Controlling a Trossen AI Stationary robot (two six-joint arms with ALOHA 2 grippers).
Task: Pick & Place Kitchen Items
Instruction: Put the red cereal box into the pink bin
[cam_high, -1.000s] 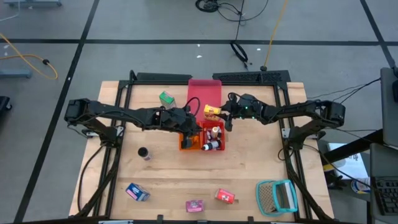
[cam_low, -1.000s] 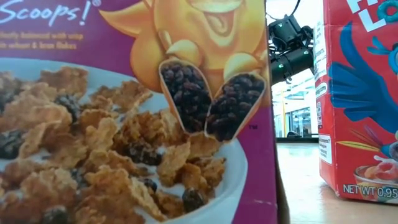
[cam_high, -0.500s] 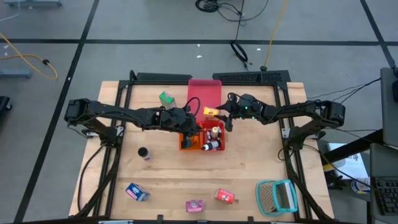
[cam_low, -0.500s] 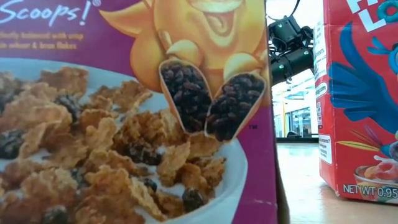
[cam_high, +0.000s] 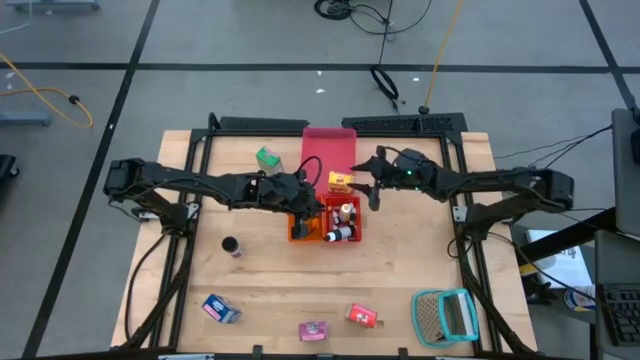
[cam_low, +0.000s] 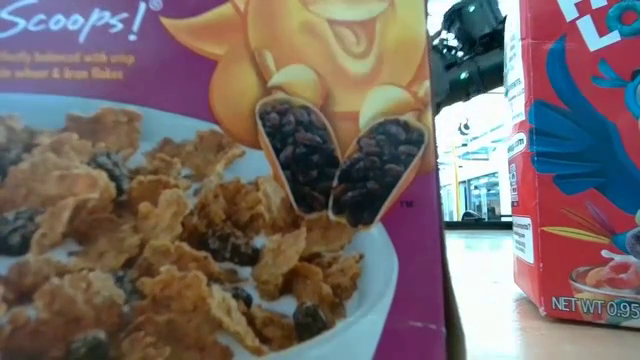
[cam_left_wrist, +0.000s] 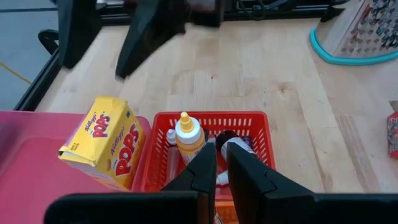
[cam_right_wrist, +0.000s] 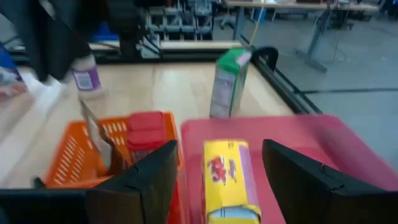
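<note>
Blocking the low view, a purple cereal box (cam_low: 215, 180) is stood on the pale wooden desk (cam_high: 280, 285), right end effector (cam_right_wrist: 217, 171) spread wide, left end effector (cam_left_wrist: 221, 165) nearly closed.

A wooden table (cam_high: 400, 280) stands on a grey floor (cam_high: 200, 60) crossed by dark lines — cables (cam_high: 385, 80) trail just beyond the table's far edge.

The left pincer (cam_left_wrist: 221, 177), nearly closed, hangs over bottles (cam_left_wrist: 188, 132) in the red basket (cam_left_wrist: 261, 134) beside a yellow box (cam_left_wrist: 102, 143).
</note>
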